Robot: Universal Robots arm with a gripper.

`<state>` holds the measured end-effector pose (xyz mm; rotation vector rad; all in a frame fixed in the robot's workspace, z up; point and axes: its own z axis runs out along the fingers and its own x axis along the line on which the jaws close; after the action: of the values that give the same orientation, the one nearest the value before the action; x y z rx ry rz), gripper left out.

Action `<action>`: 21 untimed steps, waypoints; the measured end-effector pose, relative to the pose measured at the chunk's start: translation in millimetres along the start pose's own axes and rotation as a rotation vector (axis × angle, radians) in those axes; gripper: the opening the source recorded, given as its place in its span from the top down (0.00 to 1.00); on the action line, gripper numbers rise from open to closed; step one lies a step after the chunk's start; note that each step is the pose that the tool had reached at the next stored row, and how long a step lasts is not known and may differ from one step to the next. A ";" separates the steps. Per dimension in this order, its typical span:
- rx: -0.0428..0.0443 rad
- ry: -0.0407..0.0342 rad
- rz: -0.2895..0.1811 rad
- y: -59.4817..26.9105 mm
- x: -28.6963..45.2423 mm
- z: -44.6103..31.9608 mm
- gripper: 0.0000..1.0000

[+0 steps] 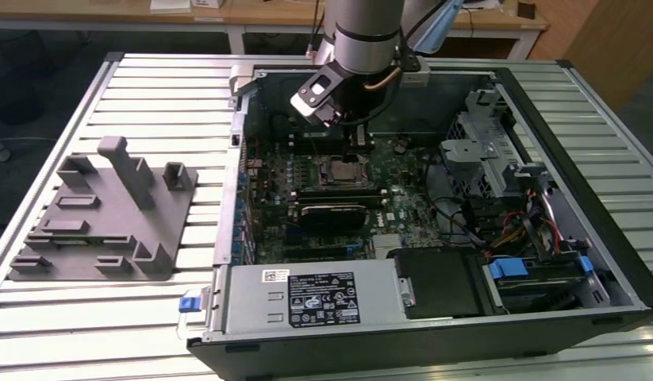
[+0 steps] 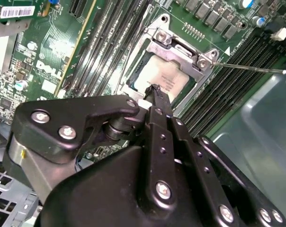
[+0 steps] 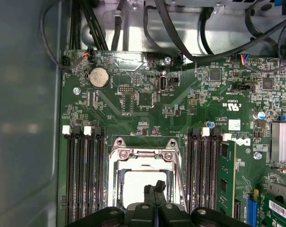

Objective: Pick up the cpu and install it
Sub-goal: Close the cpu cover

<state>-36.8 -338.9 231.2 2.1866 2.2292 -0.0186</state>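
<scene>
My gripper (image 2: 155, 90), drawn fully together and empty, hangs just over the cpu (image 2: 164, 78) lying in its socket (image 2: 181, 47); pressing down off-centre could tilt it and bend contacts.

Bright, even light; glare whitens the cpu (image 3: 133, 187).

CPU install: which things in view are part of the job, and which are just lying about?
Job:
- cpu, lying in the socket
- tool, shut tips at the cpu's top

Lying about:
- grey tray, on the exterior view's left
- power supply
- memory slots
- coin cell
</scene>
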 end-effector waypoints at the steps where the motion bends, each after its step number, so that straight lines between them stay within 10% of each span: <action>1: -0.0001 -0.0001 -0.008 0.0 0.0 0.0 0.89; 21: -0.0081 0.0018 -0.370 0.0 0.0 1.2 0.89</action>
<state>-36.8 -338.9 230.0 1.7383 2.5919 -0.0128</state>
